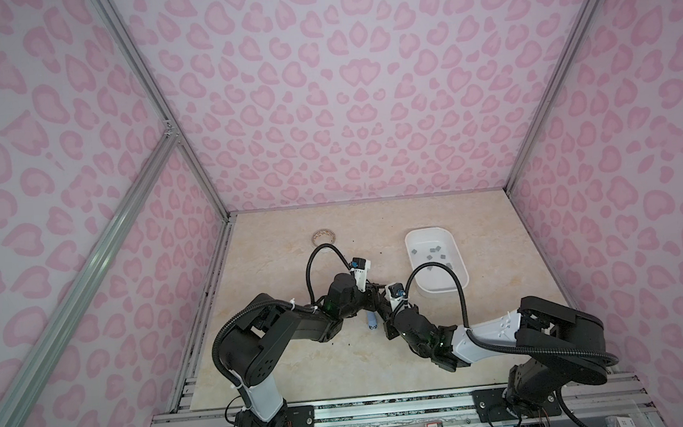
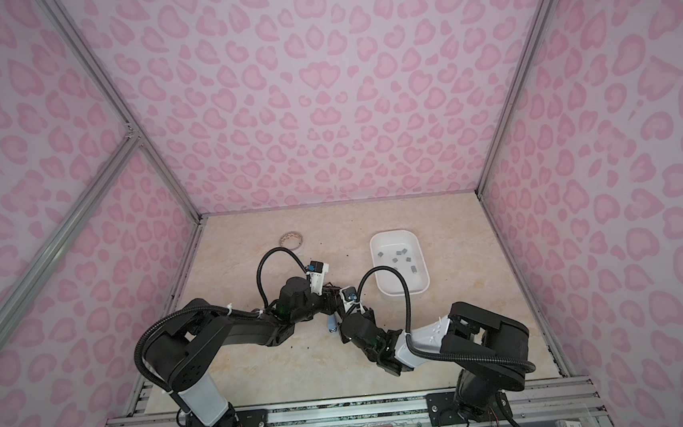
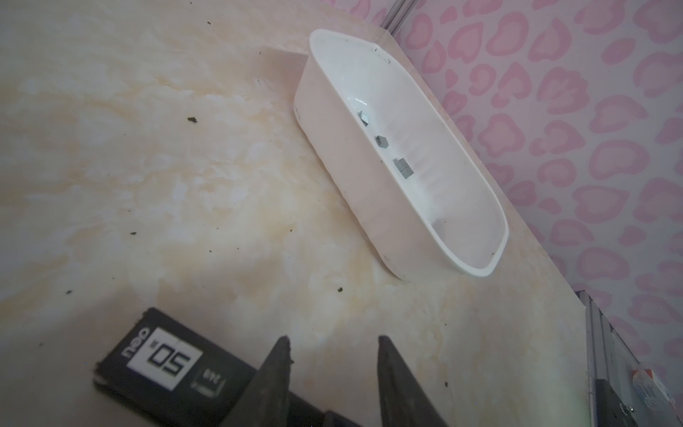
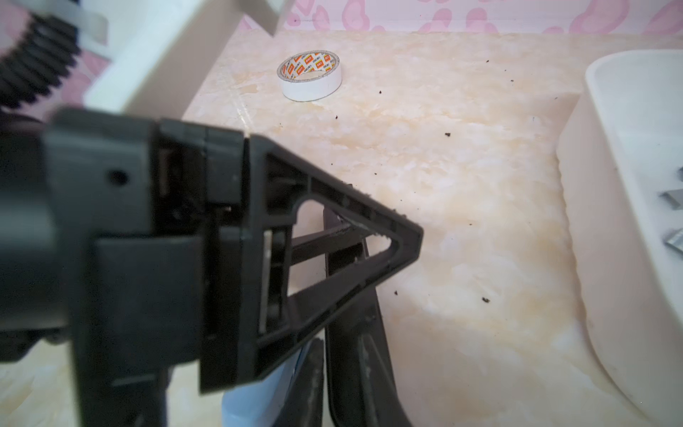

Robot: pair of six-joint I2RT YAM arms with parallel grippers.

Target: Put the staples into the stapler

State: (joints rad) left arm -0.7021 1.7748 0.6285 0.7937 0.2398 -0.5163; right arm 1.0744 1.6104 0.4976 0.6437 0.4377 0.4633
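— Grey metal strips are what we have to lift. The staples lie loose on the floor of the white tray, well apart from where we are working. Both top views show them scattered there.

— And we are nowhere near them. Our left gripper hangs low over the table, tips spread, with bare tabletop between them. Something dark sits deeper between the fingers, and we cannot tell whether it is gripped.

— What about the right gripper?

— It is crowded behind the left one in its own wrist view. We cannot tell whether it pinches anything. A blue object peeks out between the two, mostly hidden.

— Is the black labelled piece beside our left finger the stapler?

— Yes, it is.

— Then the staples. We judge them very light and stiff along the strip, yet brittle, since a strip probably snaps if bent. They are smooth metal, so likely slippery, and lying flat they give us little height to catch.

— So we should take one across its two long sides, near the middle, with a gentle squeeze. We should pick a strip clear of its neighbours and of the tray wall.

— The stapler looks heavier and rigid. We would hold its body from the sides.
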